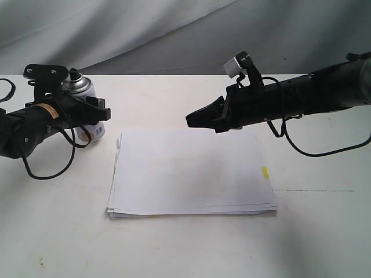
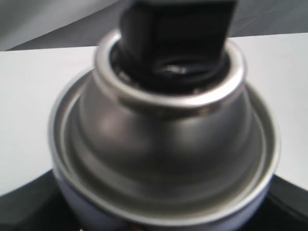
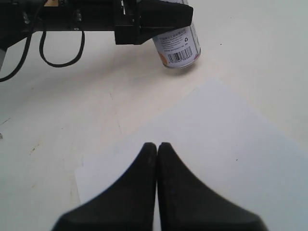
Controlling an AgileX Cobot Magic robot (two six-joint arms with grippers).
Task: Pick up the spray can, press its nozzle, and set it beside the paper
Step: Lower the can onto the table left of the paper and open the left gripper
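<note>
We have the left gripper (image 1: 94, 110) clamped around the body of the spray can (image 1: 80, 87), so the grasp looks done. The can stands close to upright just beside the far left corner of the paper (image 1: 191, 171), apart from its edge. We cannot tell whether its base rests on the table (image 1: 324, 237) or hangs just above it. The left wrist view looks closely at the silver dome, with the black nozzle (image 2: 178, 29) sitting on top and nothing touching it, so no press is under way. The right gripper (image 1: 202, 118) hovers over the far edge of the paper with its two fingers (image 3: 139, 192) pressed together and holding nothing, pointing toward the can but well apart from it. We judge that the nozzle press is the next step, perhaps by that closed tip. After that we would have to set the can down beside the paper and let go.
</note>
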